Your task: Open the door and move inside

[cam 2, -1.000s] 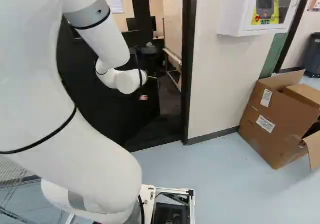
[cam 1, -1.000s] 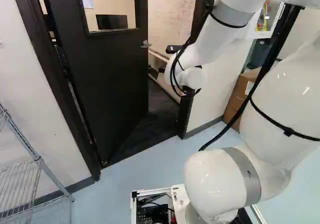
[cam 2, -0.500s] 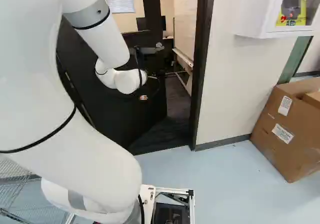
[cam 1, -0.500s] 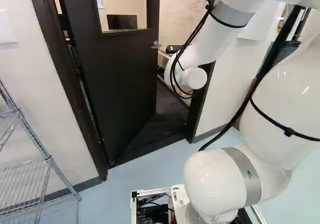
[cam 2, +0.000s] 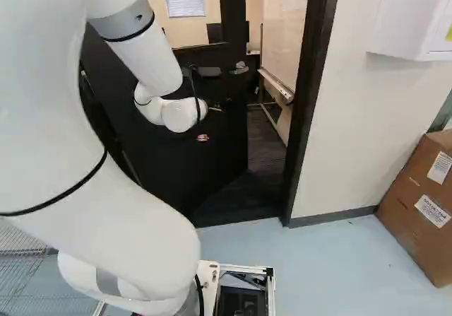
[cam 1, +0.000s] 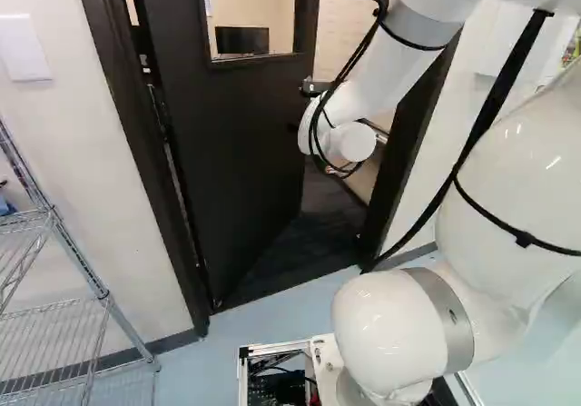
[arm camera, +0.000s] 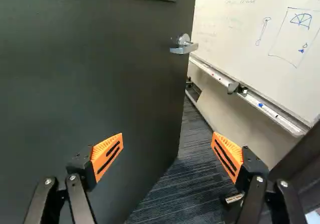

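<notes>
The gripper (cam 2: 203,138) shows small and dark against the black door (cam 2: 162,160) in the right base view. In the wrist view the gripper (arm camera: 167,151) stands open, nothing between its orange pads. The door (arm camera: 85,73) is swung inward, partly open. Its lever handle (arm camera: 184,45) sits near the free edge, ahead of the gripper and beyond the fingertips. One finger is in front of the door panel, the other in front of the opening. Dark carpet (arm camera: 185,184) shows through the doorway. In the left base view the wrist hides the handle.
The dark door frame (cam 2: 304,118) stands right of the opening, with a cardboard box (cam 2: 424,203) and a white wall cabinet (cam 2: 409,19) farther right. A wire shelf (cam 1: 100,302) is at the left. Inside, a whiteboard (arm camera: 260,38) with a tray lines one side.
The base has moved, turning left: door, frame, shelf and box have all shifted right in the base views. The arm holds the same pose against its lowest joint.
</notes>
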